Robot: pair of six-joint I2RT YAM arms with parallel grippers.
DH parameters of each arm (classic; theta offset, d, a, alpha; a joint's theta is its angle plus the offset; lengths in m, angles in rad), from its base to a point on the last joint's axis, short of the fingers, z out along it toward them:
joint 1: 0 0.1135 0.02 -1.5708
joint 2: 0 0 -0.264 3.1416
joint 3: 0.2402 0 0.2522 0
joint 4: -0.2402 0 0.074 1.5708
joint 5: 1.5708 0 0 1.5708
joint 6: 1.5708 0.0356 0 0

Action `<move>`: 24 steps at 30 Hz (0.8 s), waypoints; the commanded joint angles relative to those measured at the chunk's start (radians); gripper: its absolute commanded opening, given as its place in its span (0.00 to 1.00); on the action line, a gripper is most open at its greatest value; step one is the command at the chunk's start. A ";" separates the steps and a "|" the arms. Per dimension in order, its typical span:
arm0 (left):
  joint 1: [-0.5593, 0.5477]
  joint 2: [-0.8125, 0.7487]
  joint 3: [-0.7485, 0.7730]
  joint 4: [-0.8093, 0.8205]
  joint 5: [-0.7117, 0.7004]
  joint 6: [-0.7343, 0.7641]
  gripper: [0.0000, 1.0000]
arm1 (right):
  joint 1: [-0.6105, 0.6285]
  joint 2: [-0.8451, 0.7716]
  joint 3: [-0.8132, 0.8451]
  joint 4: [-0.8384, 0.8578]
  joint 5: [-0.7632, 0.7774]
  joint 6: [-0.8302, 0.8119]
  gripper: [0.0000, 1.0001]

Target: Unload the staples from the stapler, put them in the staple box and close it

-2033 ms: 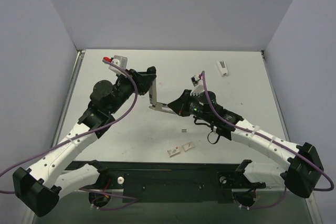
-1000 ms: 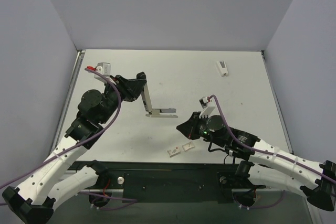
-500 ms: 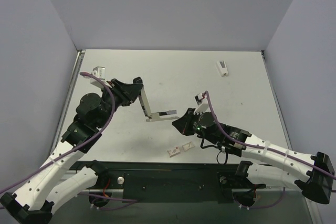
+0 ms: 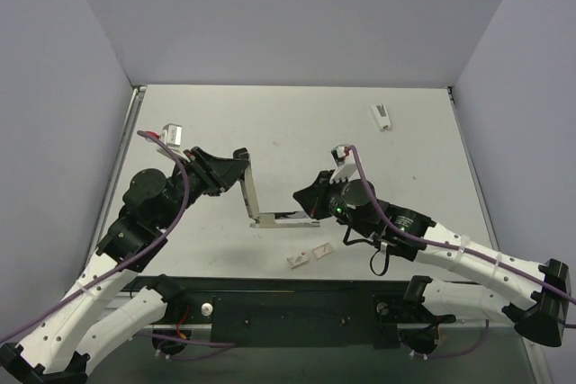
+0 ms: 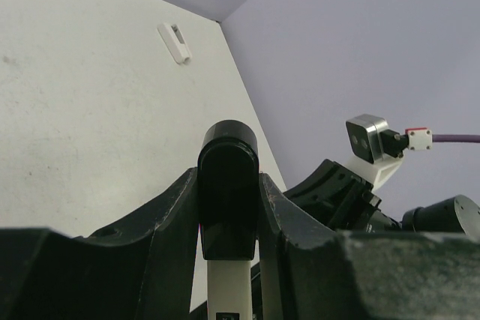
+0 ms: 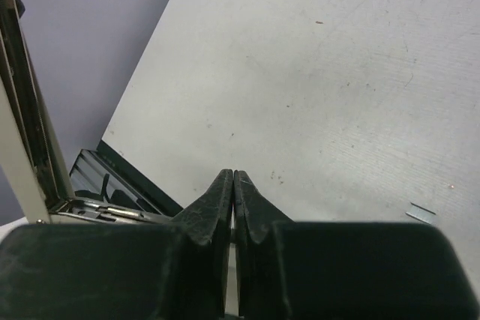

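The table (image 4: pixel 297 132) carries both arms at its near edge. The left arm (image 4: pixel 135 222) reaches in from the left, and the left gripper (image 4: pixel 241 161) is clamped on the stapler (image 4: pixel 251 193). In the left wrist view its fingers (image 5: pixel 171 219) press both sides of the stapler's black end. The stapler is hinged open in an L near the table centre. The white bar runs from the left gripper to the hinge, and the metal channel extends from the hinge toward the right. The right arm (image 4: pixel 450 249) reaches in from the right. The right gripper (image 4: pixel 301 196) is fully closed with nothing between its fingers, and its tip sits just beside the free end of the channel. Contact with the channel cannot be confirmed. A white wedge (image 4: pixel 382 115) lies near the far right corner, well apart from the arms. Two white tiles (image 4: pixel 310 254) lie side by side near the front edge. The staples (image 6: pixel 421 213), a short dark strip, lie flat on the table near the right gripper, apart from the stapler.
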 commanded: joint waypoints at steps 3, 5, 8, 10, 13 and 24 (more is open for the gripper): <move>-0.006 -0.059 0.015 0.042 0.078 -0.033 0.00 | -0.004 -0.055 0.056 -0.061 0.028 -0.051 0.00; -0.006 -0.059 0.029 0.019 0.069 -0.017 0.00 | -0.004 -0.100 0.049 -0.091 0.027 -0.047 0.00; -0.006 -0.062 0.043 0.001 0.059 -0.004 0.00 | -0.003 -0.166 0.029 -0.119 -0.024 -0.024 0.00; -0.006 -0.059 0.050 -0.008 0.046 0.004 0.00 | 0.000 -0.204 0.004 -0.161 -0.058 0.002 0.00; -0.006 -0.048 0.058 -0.005 0.036 0.009 0.00 | 0.005 -0.249 -0.039 -0.176 -0.116 0.041 0.00; -0.004 -0.016 0.086 0.001 0.001 0.026 0.00 | 0.046 -0.230 -0.133 -0.132 -0.229 0.130 0.00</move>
